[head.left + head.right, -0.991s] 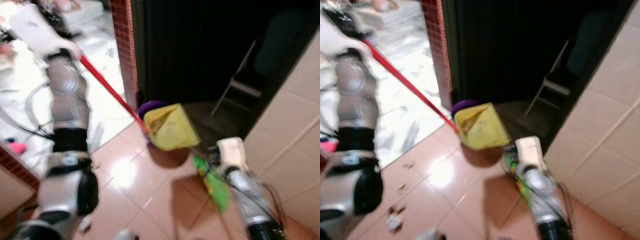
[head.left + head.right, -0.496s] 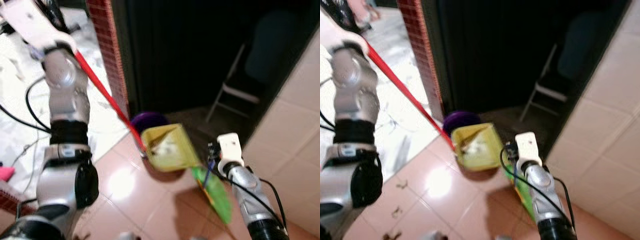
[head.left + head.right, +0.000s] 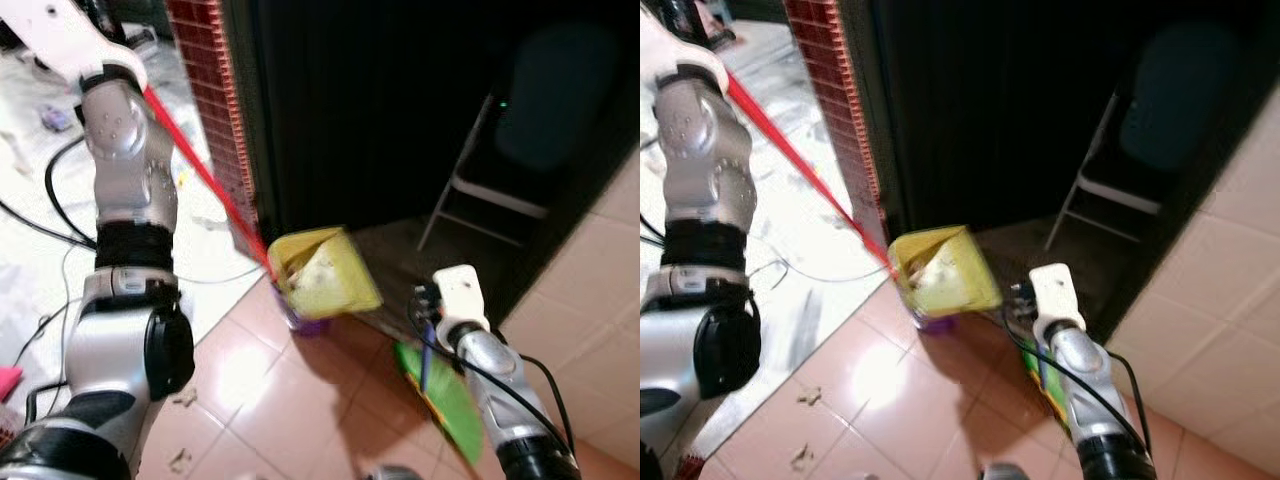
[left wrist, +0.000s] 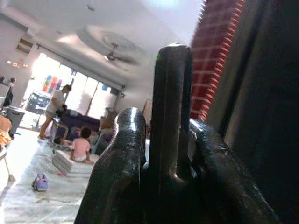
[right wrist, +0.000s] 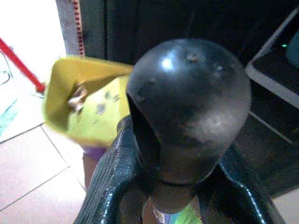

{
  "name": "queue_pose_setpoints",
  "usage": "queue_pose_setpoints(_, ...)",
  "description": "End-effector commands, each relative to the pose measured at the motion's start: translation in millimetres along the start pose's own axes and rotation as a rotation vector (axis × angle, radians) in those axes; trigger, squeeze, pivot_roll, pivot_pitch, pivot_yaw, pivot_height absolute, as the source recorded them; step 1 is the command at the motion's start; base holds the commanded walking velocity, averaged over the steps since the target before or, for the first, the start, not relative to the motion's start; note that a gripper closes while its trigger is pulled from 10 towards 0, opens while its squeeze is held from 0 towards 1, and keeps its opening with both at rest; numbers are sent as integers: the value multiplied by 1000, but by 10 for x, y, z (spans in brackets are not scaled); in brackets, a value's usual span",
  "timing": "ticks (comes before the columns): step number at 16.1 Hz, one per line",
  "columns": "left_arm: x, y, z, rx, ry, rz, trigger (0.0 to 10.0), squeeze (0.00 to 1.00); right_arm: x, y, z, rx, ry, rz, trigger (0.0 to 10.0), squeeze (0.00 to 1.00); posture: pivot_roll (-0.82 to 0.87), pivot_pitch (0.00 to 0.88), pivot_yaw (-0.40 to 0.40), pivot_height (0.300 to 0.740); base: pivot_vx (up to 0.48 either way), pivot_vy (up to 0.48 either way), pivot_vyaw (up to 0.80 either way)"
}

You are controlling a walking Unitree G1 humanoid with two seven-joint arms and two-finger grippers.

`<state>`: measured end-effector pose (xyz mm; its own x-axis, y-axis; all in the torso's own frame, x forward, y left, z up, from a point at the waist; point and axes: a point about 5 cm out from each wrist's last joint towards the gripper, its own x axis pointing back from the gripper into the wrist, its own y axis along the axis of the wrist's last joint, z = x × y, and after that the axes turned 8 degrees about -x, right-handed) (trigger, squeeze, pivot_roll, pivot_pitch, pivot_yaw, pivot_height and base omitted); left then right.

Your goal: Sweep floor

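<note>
The robot stands at a doorway where terracotta floor tiles (image 3: pixel 300 400) meet a pale marble floor (image 3: pixel 790 260) off to the left. Its left arm (image 3: pixel 125 200) is raised high on the left, and the left claw (image 4: pixel 161 154) is closed around a dark rod-like handle end that stands up between its fingers (image 4: pixel 119 158). A long red handle (image 3: pixel 205 180) slants down from up by that arm to a yellow dustpan (image 3: pixel 320 272), which hangs tilted in the middle of the scene, just in front of a red brick pillar (image 3: pixel 215 110) and a dark opening. Pale scraps of litter lie inside the dustpan. Directly under it sits a purple bin (image 3: pixel 305 320) on the tiles, mostly hidden by the pan.

The right arm (image 3: pixel 495 390) reaches forward low on the right. The right claw (image 5: pixel 177 186) is clamped on the rounded black top of a handle (image 5: pixel 189 107), and below it a green broom head (image 3: pixel 440 400) lies against the floor, near and to the right of the dustpan.

Far inside the dark space a folding chair (image 3: pixel 1130 150) stands by a cream tiled wall (image 3: pixel 1230 300). A few crumbs of debris (image 3: pixel 805 400) lie on the near tiles at the left. Through the left wrist camera, a bright room with a ceiling fan (image 4: pixel 112 55) and some people (image 4: pixel 81 147) on the floor is visible far off.
</note>
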<state>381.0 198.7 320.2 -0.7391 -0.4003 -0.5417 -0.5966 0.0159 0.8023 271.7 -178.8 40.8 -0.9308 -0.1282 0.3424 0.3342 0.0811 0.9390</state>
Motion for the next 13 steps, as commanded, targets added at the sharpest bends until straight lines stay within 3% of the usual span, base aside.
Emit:
queue_pose_setpoints(1,-83,167,70,23,46,-77,10000,0,29,-284,137,-99,48,131,10000,0,-114,0,81,740,345,334,0)
queue_pose_setpoints(4,-80,157,27,5,48,-93,10000,0,28,-278,142,-99,55,130,10000,0,-113,0,78,740,316,326,0)
queue_pose_setpoints(13,26,84,-151,-43,51,-110,10000,0,22,-266,152,-97,60,124,10000,0,-119,0,79,740,0,0,0)
